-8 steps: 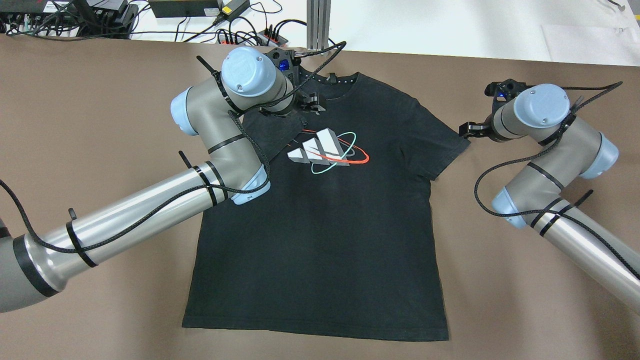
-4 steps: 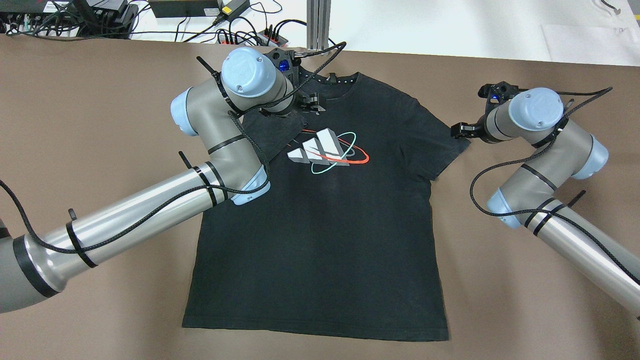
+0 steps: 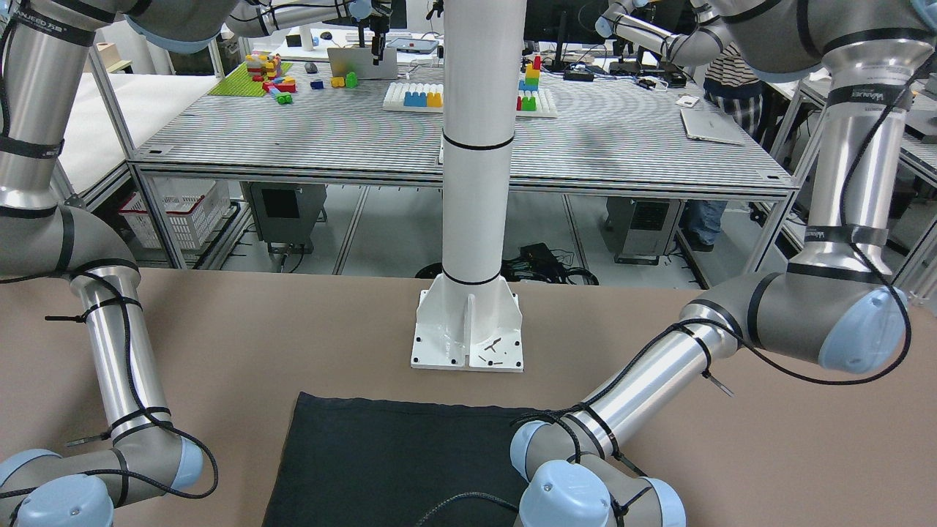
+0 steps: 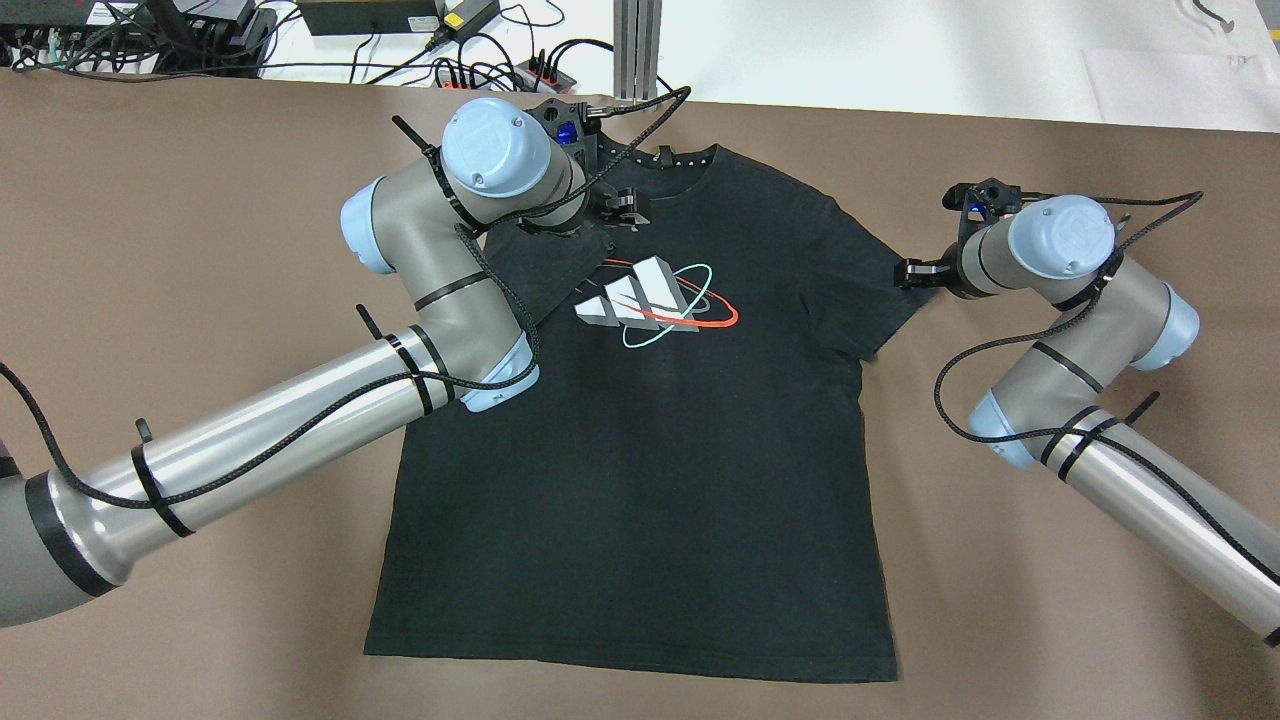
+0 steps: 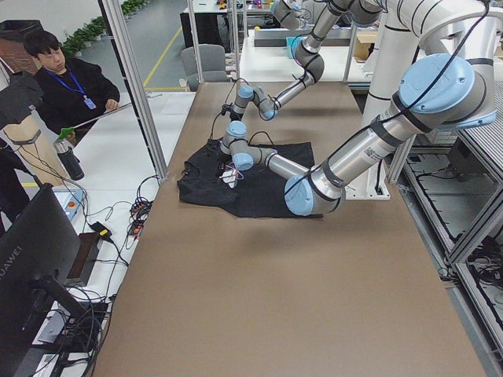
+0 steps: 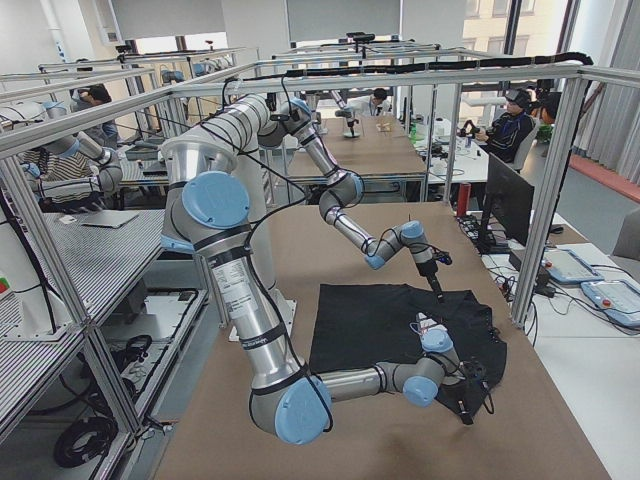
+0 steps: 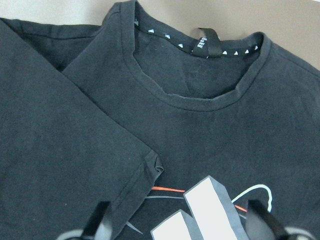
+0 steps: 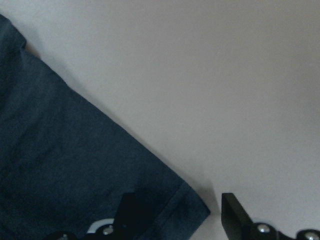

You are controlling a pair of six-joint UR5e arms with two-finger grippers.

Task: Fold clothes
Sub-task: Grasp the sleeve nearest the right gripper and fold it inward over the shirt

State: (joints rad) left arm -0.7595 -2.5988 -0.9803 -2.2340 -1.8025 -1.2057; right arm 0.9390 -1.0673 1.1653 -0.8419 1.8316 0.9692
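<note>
The clothes are a black T-shirt (image 4: 640, 460) with a white, red and teal chest print, lying flat on the brown table (image 4: 200, 600). Its left sleeve (image 7: 60, 150) lies folded over the chest. My left gripper (image 4: 622, 208) hovers open just below the collar (image 7: 200, 100), with its fingertips (image 7: 102, 225) wide apart over the folded sleeve's hem and the print. My right gripper (image 4: 908, 272) is open at the tip of the right sleeve (image 8: 60, 165); the sleeve's corner lies between its fingers (image 8: 235, 210). The front-facing view shows only the shirt's hem end (image 3: 388, 454).
A white post on a base plate (image 3: 468, 337) stands just beyond the shirt's hem on the robot's side. Cables and power strips (image 4: 480, 60) lie past the table's far edge. A person (image 5: 67, 86) sits beyond that edge. Bare brown table surrounds the shirt.
My right arm has moved left, bringing its gripper from beside the right sleeve onto the sleeve's tip. The left arm and the shirt have stayed where they were.
</note>
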